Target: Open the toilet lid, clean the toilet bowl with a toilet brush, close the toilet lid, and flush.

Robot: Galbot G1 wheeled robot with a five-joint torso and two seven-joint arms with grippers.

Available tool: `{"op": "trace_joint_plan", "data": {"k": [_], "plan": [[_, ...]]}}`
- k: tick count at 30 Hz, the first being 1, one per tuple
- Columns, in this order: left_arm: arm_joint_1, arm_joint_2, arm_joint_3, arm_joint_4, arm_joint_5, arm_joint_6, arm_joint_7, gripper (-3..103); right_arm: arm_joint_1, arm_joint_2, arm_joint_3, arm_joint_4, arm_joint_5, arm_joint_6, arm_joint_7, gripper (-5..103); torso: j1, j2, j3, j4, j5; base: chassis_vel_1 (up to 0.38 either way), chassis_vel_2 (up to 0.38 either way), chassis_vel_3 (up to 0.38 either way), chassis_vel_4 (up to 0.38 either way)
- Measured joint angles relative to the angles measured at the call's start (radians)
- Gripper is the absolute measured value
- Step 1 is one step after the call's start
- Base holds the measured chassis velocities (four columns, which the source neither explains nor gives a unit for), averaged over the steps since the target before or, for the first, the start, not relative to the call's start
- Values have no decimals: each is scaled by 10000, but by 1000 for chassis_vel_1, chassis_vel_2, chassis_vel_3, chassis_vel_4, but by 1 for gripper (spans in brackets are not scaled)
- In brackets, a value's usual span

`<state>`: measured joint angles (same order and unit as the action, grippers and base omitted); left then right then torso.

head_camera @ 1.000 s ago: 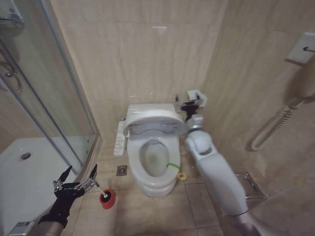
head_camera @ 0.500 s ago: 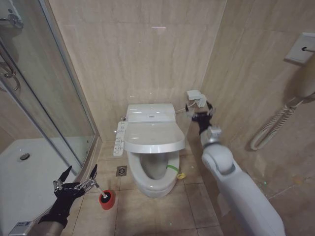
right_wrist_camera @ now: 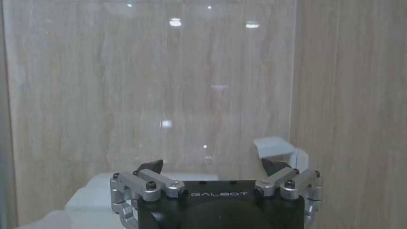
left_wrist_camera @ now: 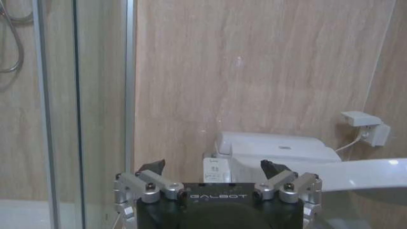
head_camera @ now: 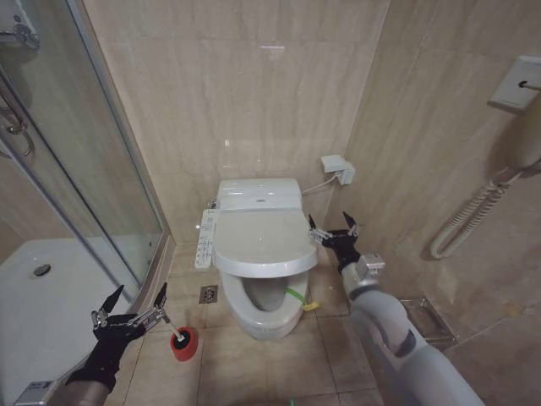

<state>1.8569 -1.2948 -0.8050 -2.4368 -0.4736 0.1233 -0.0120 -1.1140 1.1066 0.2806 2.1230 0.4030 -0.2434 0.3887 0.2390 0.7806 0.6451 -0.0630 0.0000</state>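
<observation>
Glossy white oval plastic toilet lid (head_camera: 265, 244) lowered over white ceramic toilet bowl (head_camera: 264, 311); right gripper (head_camera: 332, 233) released just right of it, left gripper (head_camera: 135, 310) released, near left.

The right gripper (right_wrist_camera: 213, 168), jaws spread, faces a beige tiled wall (right_wrist_camera: 146, 81).
</observation>
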Motion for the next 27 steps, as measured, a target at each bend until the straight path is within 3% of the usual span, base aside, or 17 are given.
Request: {"op": "trace_joint_plan", "data": {"k": [27], "plan": [[0,0,0,0,0,0,0,98,-2937,1084,523,832,-1343,472,-519,100,0,-1,0,1,-1,0,0,0,0]]}}
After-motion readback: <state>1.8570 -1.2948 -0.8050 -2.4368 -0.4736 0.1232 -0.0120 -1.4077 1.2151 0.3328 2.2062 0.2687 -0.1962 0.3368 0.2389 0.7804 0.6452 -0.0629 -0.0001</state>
